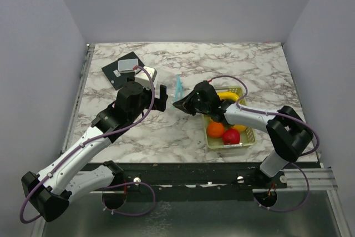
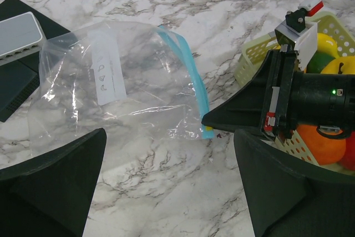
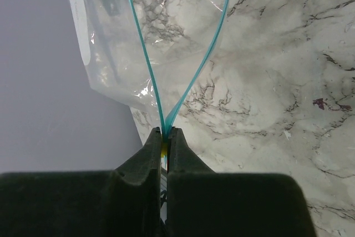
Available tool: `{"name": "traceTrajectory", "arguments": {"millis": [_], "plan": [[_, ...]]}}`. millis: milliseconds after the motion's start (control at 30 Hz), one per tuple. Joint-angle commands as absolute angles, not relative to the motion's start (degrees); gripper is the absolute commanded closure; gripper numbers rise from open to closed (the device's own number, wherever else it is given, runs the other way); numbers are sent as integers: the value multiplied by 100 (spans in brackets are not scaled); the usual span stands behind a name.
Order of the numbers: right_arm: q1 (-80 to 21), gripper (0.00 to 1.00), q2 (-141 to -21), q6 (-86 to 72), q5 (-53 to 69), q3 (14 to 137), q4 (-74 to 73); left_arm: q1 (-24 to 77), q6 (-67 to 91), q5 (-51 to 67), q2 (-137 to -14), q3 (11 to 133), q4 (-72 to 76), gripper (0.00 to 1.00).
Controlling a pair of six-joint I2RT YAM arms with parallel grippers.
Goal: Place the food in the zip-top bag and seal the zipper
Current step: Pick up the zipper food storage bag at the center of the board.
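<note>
The zip-top bag (image 2: 111, 92) lies mostly on the marble just left of the basket (image 1: 248, 140), its zipper corner held up, and nothing shows inside it. Its zipper (image 2: 191, 76) runs along the edge facing the basket, and the right wrist view shows its two tracks parted, so the mouth is unsealed. The right gripper (image 3: 165, 137) is clamped tight on the zipper's near corner. The left gripper (image 2: 169, 140) hovers on the bag's far side from the basket, fingers spread wide and holding nothing.

By my reading, this is the opening step: all filling and sealing remain.

Count:
- one bag
- one basket
- in it, one orange ball (image 1: 215, 130) and one red apple (image 1: 231, 136)
- at least two yellow pieces (image 1: 230, 97)
- one green piece
- the right arm hides any others
</note>
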State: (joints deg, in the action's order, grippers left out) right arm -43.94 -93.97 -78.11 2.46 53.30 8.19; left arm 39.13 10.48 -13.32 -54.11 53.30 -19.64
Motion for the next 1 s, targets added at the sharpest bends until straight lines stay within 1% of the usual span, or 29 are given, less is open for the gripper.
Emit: {"name": "traceTrajectory", "arguments": {"millis": [0, 400, 700, 967], "plan": [[-4490, 99, -9314, -7535, 236, 5301, 976, 3931, 1086, -1396, -5370, 5353, -2050, 1], [-4799, 99, -8689, -6795, -445, 5317, 567, 3926, 1223, -1583, -5424, 5563, -2154, 1], [-5220, 99, -8184, -6110, -1305, 5451, 161, 3933, 1520, -1685, -5995, 6331, -2657, 1], [-5555, 99, -8095, -5573, -1768, 5743, -263, 3937, 1709, -1580, -6574, 7023, -3010, 1]]}}
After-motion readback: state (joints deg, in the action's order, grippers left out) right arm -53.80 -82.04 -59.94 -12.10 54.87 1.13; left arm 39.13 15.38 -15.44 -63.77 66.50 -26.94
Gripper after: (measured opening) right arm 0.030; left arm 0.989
